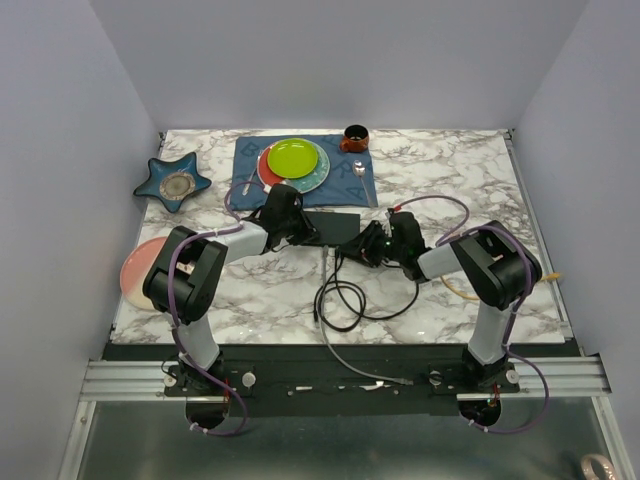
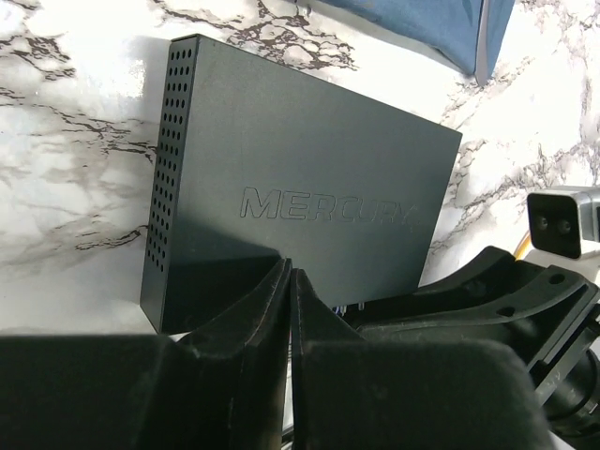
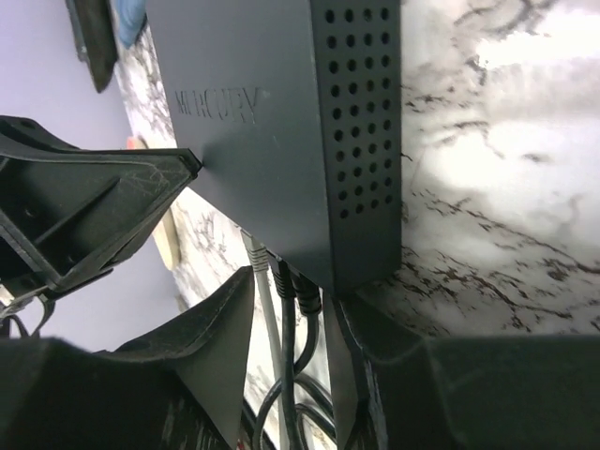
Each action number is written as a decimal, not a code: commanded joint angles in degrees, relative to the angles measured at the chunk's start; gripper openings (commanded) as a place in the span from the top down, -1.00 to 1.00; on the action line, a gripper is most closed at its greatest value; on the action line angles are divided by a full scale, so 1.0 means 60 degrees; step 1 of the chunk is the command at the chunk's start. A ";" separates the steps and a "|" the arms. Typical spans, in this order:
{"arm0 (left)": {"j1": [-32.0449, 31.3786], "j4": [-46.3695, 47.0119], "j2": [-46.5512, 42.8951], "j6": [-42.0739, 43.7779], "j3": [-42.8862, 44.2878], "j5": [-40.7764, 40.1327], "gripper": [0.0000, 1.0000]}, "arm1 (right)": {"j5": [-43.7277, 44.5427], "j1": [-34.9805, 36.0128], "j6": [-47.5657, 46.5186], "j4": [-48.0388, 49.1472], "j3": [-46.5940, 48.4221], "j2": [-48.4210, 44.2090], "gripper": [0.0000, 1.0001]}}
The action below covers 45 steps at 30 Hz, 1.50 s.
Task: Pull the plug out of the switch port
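Observation:
The matte-black switch (image 1: 335,225) lies flat mid-table, marked MERCURY on top in the left wrist view (image 2: 309,178) and the right wrist view (image 3: 253,141). A grey plug (image 3: 255,255) and two black plugs (image 3: 305,295) sit in sockets on its near edge. Their cables (image 1: 345,300) loop toward me. My left gripper (image 2: 289,274) is shut, with its tips resting on the switch's top near the left end (image 1: 300,225). My right gripper (image 3: 291,300) is open at the switch's near right corner (image 1: 368,245). Its fingers stand either side of the three plugs without closing on them.
A blue cloth mat (image 1: 360,180) lies behind the switch with a green plate (image 1: 293,157) stacked on others. A brown cup (image 1: 354,137) stands at its back right. A star-shaped dish (image 1: 172,182) is at the back left and a pink plate (image 1: 135,270) at the left edge.

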 commanded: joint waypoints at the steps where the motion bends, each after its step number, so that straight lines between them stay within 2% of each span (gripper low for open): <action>1: 0.0055 0.0093 -0.0099 0.0053 -0.0125 0.0072 0.69 | 0.0515 0.0041 0.0665 0.1322 -0.0602 0.0200 0.15; 6: 0.0055 0.0108 -0.0099 -0.0020 -0.0169 0.0072 0.70 | 0.0838 0.0056 0.1193 0.2069 -0.0999 0.0214 0.17; 21: 0.0055 0.0196 -0.0158 -0.0093 -0.0418 0.0116 0.73 | 0.0999 0.0056 0.2013 0.2655 -0.0662 0.0858 0.21; 37: 0.0055 0.0225 -0.0143 -0.0093 -0.0477 0.0116 0.73 | 0.1190 0.0056 0.2233 0.2817 -0.0735 0.1078 0.37; 41: 0.0055 0.0240 -0.0187 -0.0122 -0.0521 0.0116 0.74 | 0.1248 0.0056 0.2452 0.2993 -0.0809 0.1122 0.35; 45: 0.0055 0.0269 -0.0231 -0.0122 -0.0594 0.0102 0.74 | 0.1424 0.0056 0.2906 0.3767 -0.0999 0.1239 0.23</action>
